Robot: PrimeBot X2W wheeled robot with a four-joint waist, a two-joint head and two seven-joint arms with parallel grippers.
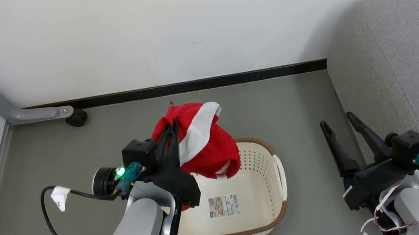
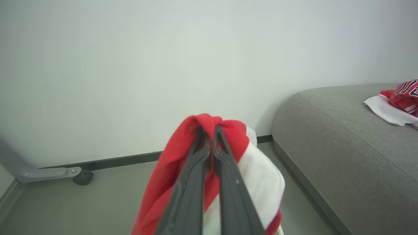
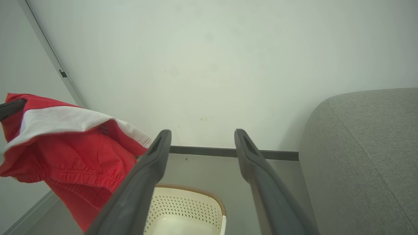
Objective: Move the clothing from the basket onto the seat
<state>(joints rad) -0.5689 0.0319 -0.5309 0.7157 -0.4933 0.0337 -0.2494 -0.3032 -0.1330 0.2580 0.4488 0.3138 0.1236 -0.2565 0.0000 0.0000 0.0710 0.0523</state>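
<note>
Red knit shorts [image 1: 207, 150] with a broad white band and a gathered elastic hem hang bunched from the left gripper [image 1: 172, 128]. Its long dark jaws are clenched on a fold of the cloth. In the left wrist view the two jaws lie almost together, with the red fabric wrapped over their tips. The garment is lifted above the cream-white perforated plastic laundry basket [image 1: 254, 159], over its far left corner. The basket is a rounded rectangle with a brown woven-look rim and a white side handle, and a printed label sticker [image 1: 224, 205] lies on its smooth inner bottom.

It stands on a matt grey floor [image 1: 280, 104]. To its right is the large light-grey fabric seat [image 1: 387, 53], coarse-woven, with rounded edges and a stitched seam. A crumpled red jersey [image 2: 404, 94] with dark white-outlined lettering lies far along the cushion on white cloth [image 2: 385, 112], well apart from the basket.

The right gripper [image 1: 337, 120] hovers between basket and seat. Its jaws are spread wide and released, holding nothing.

A plain off-white wall [image 1: 181, 24] closes the back, with a black skirting strip [image 1: 189, 85] along its foot. At the left corner, a grey metal leg [image 1: 18, 112] ends in a black round foot [image 1: 77, 118]. A black cable [image 1: 52, 231] with a white paper tag [image 1: 60, 195] loops from the left wrist.
</note>
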